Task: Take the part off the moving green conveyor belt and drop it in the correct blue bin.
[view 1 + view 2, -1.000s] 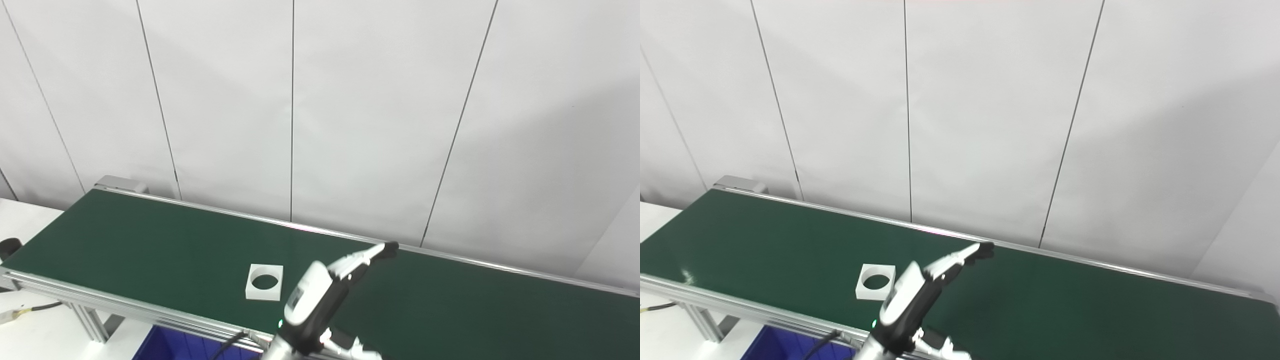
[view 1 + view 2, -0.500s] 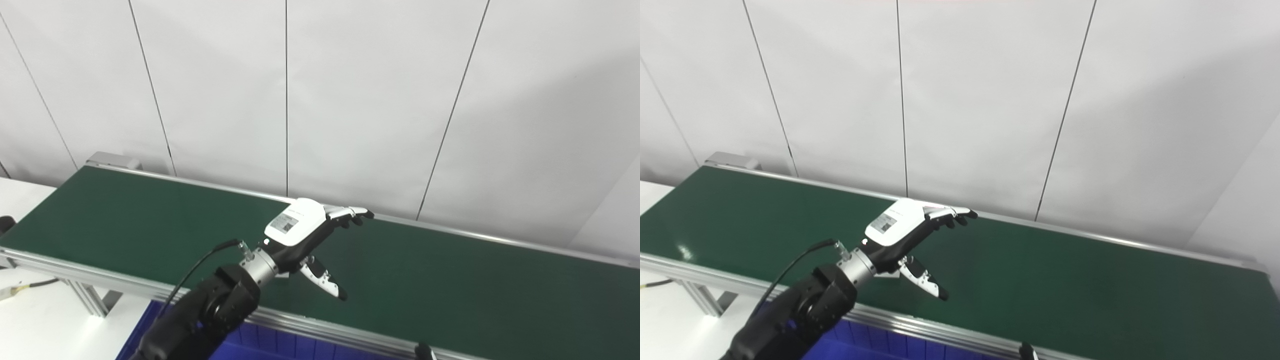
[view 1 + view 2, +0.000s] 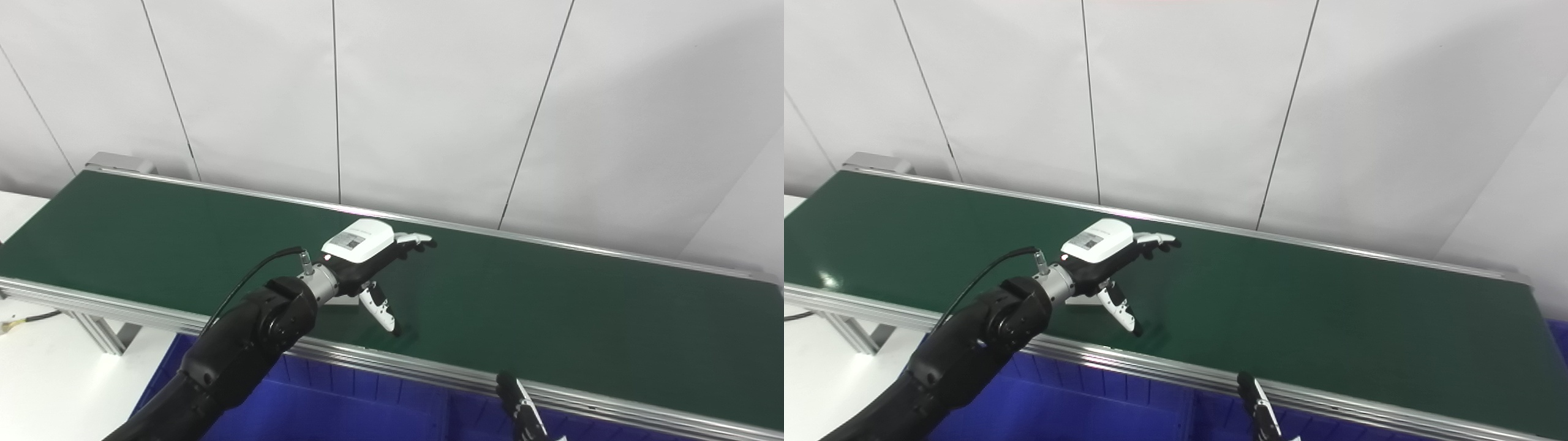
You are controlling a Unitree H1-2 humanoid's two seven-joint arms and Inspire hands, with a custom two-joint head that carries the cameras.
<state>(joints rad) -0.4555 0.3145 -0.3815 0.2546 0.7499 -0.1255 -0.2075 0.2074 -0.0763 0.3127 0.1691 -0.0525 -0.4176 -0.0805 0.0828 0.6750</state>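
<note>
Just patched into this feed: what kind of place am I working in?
Likely a factory-style sorting cell or lab mock-up: a green conveyor belt on aluminium framing, blue bins below its near edge, plain white wall panels behind.

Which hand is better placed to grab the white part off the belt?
Left. The left hand is open right over the white part on the belt; the right hand sits low below the belt's near rail.

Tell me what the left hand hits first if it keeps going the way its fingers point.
Probably nothing on the belt: the left hand points toward the far rail, then the wall. Height above the belt is unclear.
</note>
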